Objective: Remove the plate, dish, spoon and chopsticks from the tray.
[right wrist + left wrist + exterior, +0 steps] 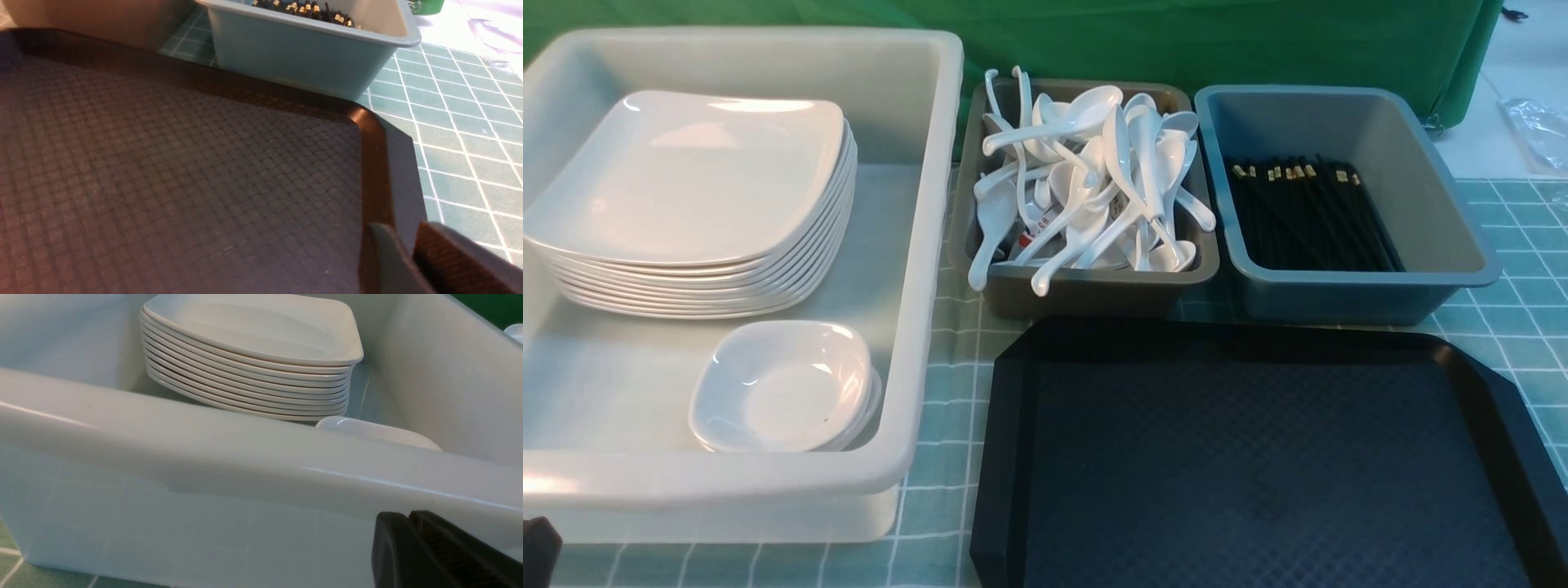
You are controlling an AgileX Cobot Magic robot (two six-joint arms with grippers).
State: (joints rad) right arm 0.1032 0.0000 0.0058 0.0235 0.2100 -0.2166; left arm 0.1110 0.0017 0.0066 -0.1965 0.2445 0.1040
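The black tray lies at the front right with nothing on it; its textured floor fills the right wrist view. A stack of several white plates and small stacked dishes sit in the white bin. Spoons are heaped in the middle bin. Black chopsticks lie in the blue-grey bin. My left gripper is shut and empty, just outside the white bin's front wall. My right gripper hangs over the tray's right rim, slightly open and empty.
The large white bin stands at the left. A brown-grey bin and a blue-grey bin stand behind the tray. A green checked cloth covers the table, with a green backdrop behind.
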